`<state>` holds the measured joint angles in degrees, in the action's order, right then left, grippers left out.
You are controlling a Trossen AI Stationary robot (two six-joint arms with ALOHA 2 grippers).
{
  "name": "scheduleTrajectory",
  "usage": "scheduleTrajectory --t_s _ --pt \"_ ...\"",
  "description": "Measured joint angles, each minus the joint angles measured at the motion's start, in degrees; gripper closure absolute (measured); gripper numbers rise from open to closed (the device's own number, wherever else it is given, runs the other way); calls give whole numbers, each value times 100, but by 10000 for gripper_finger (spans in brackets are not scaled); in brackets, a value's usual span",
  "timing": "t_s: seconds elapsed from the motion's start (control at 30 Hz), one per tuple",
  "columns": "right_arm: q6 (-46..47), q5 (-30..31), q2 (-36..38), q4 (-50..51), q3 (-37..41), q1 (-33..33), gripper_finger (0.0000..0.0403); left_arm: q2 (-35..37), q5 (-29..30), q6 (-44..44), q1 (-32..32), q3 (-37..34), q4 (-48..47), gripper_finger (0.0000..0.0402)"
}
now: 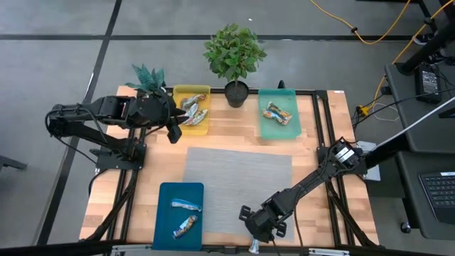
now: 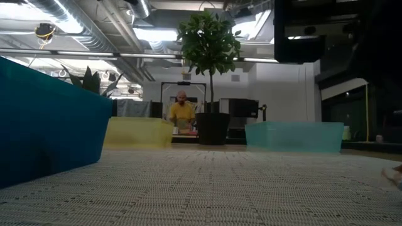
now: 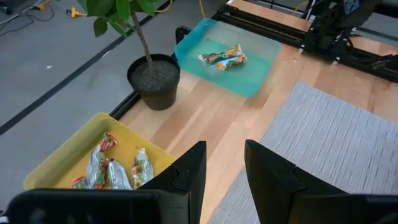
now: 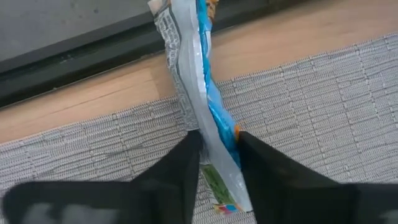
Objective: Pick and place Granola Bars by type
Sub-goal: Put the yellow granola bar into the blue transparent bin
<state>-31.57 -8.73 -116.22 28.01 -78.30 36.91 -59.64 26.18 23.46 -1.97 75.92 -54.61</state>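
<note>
A granola bar [image 4: 194, 68] in a blue and silver wrapper lies at the near edge of the grey mat, with its far end toward the table's wooden strip; in the high view the bar [image 1: 254, 247] shows just past my right gripper [image 1: 257, 235]. My right gripper [image 4: 219, 137] is shut on it. My left gripper [image 1: 173, 132] hangs open and empty beside the yellow tray [image 1: 176, 91]; in its wrist view the left gripper [image 3: 224, 163] has a narrow gap. Several bars lie in the yellow tray, others in the light green tray [image 1: 288, 131], and two in the blue tray [image 1: 165, 227]. My right gripper pinches the granola bar between its two fingers, one finger [image 4: 186, 155] on each long side, at the part [image 4: 214, 121] nearer the gripper. The fingers lie along the bar and come slanting down from the table's far side. The wrapper stands on edge between them over the mat.
A potted plant [image 1: 234, 57] stands at the far edge between the yellow and light green trays, and a smaller plant [image 1: 148, 77] stands by the left arm. The grey mat [image 1: 238, 178] covers the table's middle. A person [image 2: 182, 112] sits in the room beyond the table.
</note>
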Motion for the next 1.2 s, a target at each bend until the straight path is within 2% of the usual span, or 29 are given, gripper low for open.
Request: scheduleTrajectory --t_s 0.27,0.33,0.47,0.67,0.9,1.2 --pt "225 5 0 8 0 2 383 0 100 0 2 0 2 300" --pt "432 4 0 17 0 -11 395 0 100 0 2 0 2 300" --pt "887 300 0 529 -280 -19 390 0 102 0 2 0 3 300" --pt "1173 937 147 2000 -946 -160 395 0 124 -4 2 0 4 300" --pt "2383 1744 1025 2575 -1062 -513 398 0 126 -16 2 0 26 300" --pt "4139 3575 2387 2690 -1064 -908 399 -2 339 -161 3 0 38 300"
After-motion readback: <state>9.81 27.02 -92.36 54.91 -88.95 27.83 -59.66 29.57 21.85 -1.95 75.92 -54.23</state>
